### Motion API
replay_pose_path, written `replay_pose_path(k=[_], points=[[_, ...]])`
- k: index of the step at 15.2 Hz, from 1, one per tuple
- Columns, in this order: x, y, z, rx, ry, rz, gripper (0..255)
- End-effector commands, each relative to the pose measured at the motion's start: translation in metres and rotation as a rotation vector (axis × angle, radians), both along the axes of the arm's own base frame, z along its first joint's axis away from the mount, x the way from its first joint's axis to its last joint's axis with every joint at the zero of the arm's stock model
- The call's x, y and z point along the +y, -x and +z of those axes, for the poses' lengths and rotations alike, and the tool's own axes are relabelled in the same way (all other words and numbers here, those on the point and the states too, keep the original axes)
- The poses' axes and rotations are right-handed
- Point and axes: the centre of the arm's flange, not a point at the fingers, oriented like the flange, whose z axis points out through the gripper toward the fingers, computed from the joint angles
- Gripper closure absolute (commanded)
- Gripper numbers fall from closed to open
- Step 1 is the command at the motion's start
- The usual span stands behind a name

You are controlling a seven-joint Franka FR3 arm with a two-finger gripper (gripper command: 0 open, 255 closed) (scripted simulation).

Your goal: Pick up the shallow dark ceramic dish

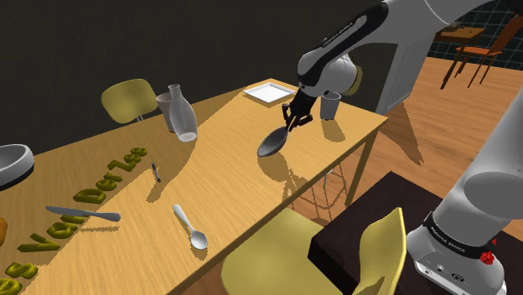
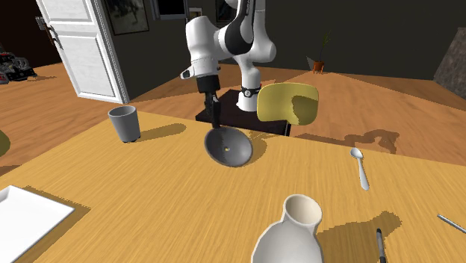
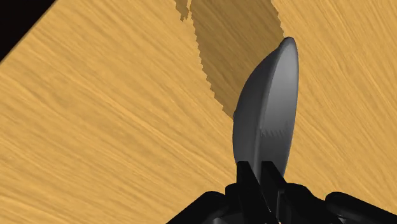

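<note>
The black gripper (image 1: pixel 292 121) is closed on the rim of a dark grey dish (image 1: pixel 272 143), holding it tilted above the wooden table (image 1: pixel 226 180).

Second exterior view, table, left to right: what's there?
white tray → grey cup → dark dish, clasped by the hand → white jug → spoon → thin dark utensil
</note>
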Motion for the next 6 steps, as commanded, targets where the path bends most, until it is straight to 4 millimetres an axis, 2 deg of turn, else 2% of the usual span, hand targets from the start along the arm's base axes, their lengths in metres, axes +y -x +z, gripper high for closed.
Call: replay_pose_path(k=[1,4,6], points=[[-0.001,0.000,0.011,0.001,0.000,0.000,255],[-0.001,0.000,0.027,0.001,0.000,0.000,255],[-0.001,0.000,0.028,0.001,0.000,0.000,255]])
